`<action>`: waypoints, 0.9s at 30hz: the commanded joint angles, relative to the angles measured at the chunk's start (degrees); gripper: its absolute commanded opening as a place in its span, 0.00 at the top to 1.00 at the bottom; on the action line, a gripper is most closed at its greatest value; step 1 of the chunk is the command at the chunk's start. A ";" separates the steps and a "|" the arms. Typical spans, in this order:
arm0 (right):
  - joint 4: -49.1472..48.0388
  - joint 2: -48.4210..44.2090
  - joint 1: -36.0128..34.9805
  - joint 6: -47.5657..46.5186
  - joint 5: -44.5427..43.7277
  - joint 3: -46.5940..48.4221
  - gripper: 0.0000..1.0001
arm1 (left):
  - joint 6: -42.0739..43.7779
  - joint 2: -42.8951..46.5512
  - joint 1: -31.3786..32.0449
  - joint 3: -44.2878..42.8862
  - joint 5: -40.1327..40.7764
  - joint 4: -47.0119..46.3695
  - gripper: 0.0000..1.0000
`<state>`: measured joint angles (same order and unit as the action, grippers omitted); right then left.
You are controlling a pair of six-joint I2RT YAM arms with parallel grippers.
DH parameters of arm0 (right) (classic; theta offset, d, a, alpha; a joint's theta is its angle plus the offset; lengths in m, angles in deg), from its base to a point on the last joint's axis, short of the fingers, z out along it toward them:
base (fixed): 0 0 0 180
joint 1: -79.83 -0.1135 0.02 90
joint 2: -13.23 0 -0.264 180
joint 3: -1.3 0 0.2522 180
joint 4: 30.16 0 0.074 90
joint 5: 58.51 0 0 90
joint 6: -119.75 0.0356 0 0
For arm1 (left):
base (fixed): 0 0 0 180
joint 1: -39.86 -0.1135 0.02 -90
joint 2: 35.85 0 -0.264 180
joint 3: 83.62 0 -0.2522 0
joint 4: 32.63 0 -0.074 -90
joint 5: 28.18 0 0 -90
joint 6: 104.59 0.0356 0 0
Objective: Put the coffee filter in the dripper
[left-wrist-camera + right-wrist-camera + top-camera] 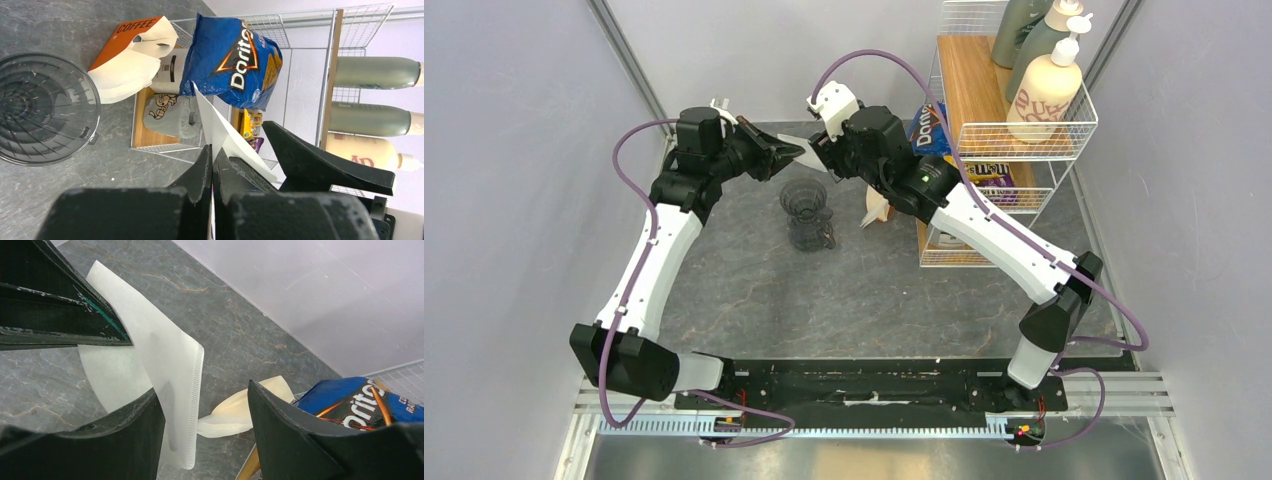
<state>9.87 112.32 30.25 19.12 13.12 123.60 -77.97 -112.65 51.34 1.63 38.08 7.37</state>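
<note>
Grey marbled surface [754,290] carried the dripper [805,200] near the middle. Just past it, toward twelve o'clock, the left end effector [212,155] pinched the filter [165,350] in the air; the right end effector [204,387] stood open, jaws astride the filter's free edge.

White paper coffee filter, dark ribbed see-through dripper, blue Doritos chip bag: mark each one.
White paper coffee filter [170,360]: right wrist view, flat face near the crimped seam.
Dark ribbed see-through dripper [50,100]: left wrist view, ribbed inner wall.
Blue Doritos chip bag [235,60]: left wrist view, printed front.
</note>
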 commanded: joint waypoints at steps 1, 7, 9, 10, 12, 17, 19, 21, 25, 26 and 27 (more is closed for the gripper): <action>-2.74 -1.73 0.28 -2.62 0.69 0.85 0.32 | -2.73 2.17 -0.33 0.64 -3.49 -4.68 0.98; -0.96 -2.08 0.32 -2.80 1.28 -0.37 0.30 | -4.88 2.23 -0.79 1.34 -4.95 -7.55 0.98; -1.74 -2.53 0.36 -3.20 0.80 -1.56 0.35 | -5.18 2.27 -1.03 1.53 -5.62 -8.49 0.98; -1.97 -2.52 0.36 -3.19 0.65 -1.80 0.41 | -5.00 2.34 -1.07 1.67 -5.92 -8.82 0.98; -2.31 -2.29 0.35 -3.02 0.59 -0.96 0.57 | -4.13 2.46 -0.86 2.06 -6.69 -9.40 0.98; -2.13 -0.67 0.31 -2.43 0.52 3.06 0.81 | 0.50 3.63 0.10 3.14 -6.77 -8.77 0.98; -1.78 -0.25 0.35 -1.86 0.44 4.43 0.95 | 2.82 3.90 0.37 2.88 -6.53 -6.91 0.98; -1.54 0.11 0.34 -1.03 0.72 5.55 1.00 | 5.44 4.18 0.68 2.62 -5.43 -4.58 0.98; -0.98 0.30 0.26 1.44 2.62 7.08 1.00 | 9.87 4.44 1.80 1.52 -2.01 0.19 0.98; -0.70 0.27 0.28 2.10 3.28 7.28 1.00 | 10.63 4.33 2.04 1.24 -1.37 0.79 0.98; -0.47 0.31 0.19 2.74 3.75 7.47 1.00 | 10.99 4.34 2.33 1.08 -1.14 1.04 0.98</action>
<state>10.02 112.54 30.36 18.64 14.76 127.90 -73.29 -109.59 52.59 4.65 34.67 4.73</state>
